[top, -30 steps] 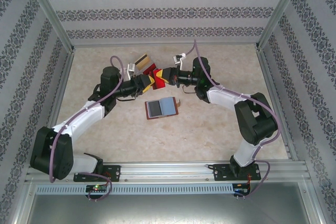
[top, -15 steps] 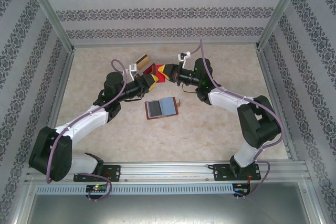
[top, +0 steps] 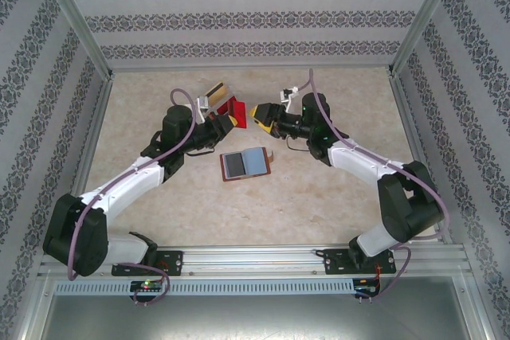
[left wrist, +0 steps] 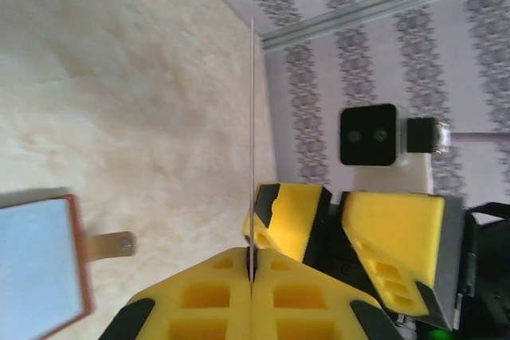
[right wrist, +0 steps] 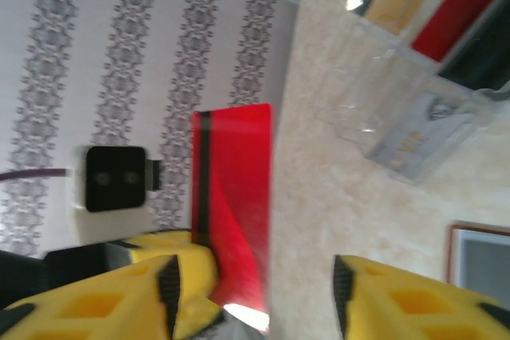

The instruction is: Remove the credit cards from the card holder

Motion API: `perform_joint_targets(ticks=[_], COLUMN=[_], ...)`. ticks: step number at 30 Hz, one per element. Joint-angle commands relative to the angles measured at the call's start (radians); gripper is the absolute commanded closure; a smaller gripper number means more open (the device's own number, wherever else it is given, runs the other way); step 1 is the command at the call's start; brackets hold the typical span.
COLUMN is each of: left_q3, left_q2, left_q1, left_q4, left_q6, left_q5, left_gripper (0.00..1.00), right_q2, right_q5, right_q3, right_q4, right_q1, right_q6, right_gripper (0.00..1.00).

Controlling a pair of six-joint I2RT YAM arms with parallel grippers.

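The left gripper (top: 225, 119) pinches a red card (top: 235, 107); the right gripper (top: 261, 115) gapes empty. At eleven o'clock from the card holder (top: 245, 163), which may be emptied, are cards (top: 215, 89) in a clear holder.

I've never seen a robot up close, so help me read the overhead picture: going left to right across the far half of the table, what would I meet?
Cards in a clear holder → red card → right gripper.
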Motion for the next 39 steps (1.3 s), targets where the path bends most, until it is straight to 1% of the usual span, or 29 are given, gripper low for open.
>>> perform_joint_targets(ticks=[1, 4, 6, 9, 14, 15, 16, 19, 22, 26, 28, 31, 35, 39], left_q3=[0.100, 0.197, 0.252, 0.328, 0.436, 0.466, 0.502, 0.598, 0.691, 0.819, 0.851, 0.887, 0.925, 0.934], left_q2=[-0.023, 0.003, 0.031, 0.088, 0.216, 0.249, 0.286, 0.381, 0.472, 0.597, 0.639, 0.684, 0.716, 0.730], left_q1=[0.005, 0.006, 0.006, 0.005, 0.007, 0.016, 0.029, 0.054, 0.081, 0.115, 0.124, 0.144, 0.171, 0.172], left_q4=[-0.311, -0.512, -0.594, -0.693, -0.773, -0.791, -0.814, -0.840, -0.848, -0.859, -0.856, -0.855, -0.868, -0.865], left_q6=[0.249, 0.423, 0.542, 0.692, 0.969, 1.023, 1.067, 1.174, 1.246, 1.270, 1.297, 1.336, 1.362, 1.397], left_q5=[-0.115, -0.215, -0.252, -0.333, -0.435, -0.447, -0.435, -0.382, -0.320, -0.289, -0.251, -0.199, -0.179, -0.174], left_gripper=[1.00, 1.00, 1.00, 1.00, 1.00, 1.00, 1.00, 1.00, 1.00, 1.00, 1.00, 1.00, 1.00, 1.00], right_q2=[-0.035, -0.039, -0.037, -0.031, -0.050, -0.057, -0.065, -0.074, -0.057, -0.011, 0.011, 0.046, 0.047, 0.062], right_q5=[0.057, 0.138, 0.193, 0.245, 0.330, 0.350, 0.368, 0.349, 0.270, 0.163, 0.118, 0.013, 0.007, -0.001], right_q3=[-0.005, 0.040, 0.059, 0.047, 0.021, 0.012, 0.004, -0.030, -0.052, -0.047, -0.036, -0.020, -0.008, 0.008], right_q4=[-0.206, -0.407, -0.489, -0.505, -0.528, -0.537, -0.536, -0.503, -0.453, -0.417, -0.424, -0.426, -0.441, -0.443], right_q1=[-0.016, -0.019, -0.023, -0.037, -0.061, -0.066, -0.075, -0.110, -0.145, -0.179, -0.196, -0.232, -0.251, -0.253], right_q6=[-0.192, -0.365, -0.460, -0.567, -0.699, -0.722, -0.734, -0.731, -0.699, -0.616, -0.561, -0.496, -0.483, -0.484], right_gripper=[0.36, 0.28, 0.23, 0.17, 0.09, 0.07, 0.05, 0.02, 0.02, 0.02, 0.02, 0.02, 0.02, 0.02])
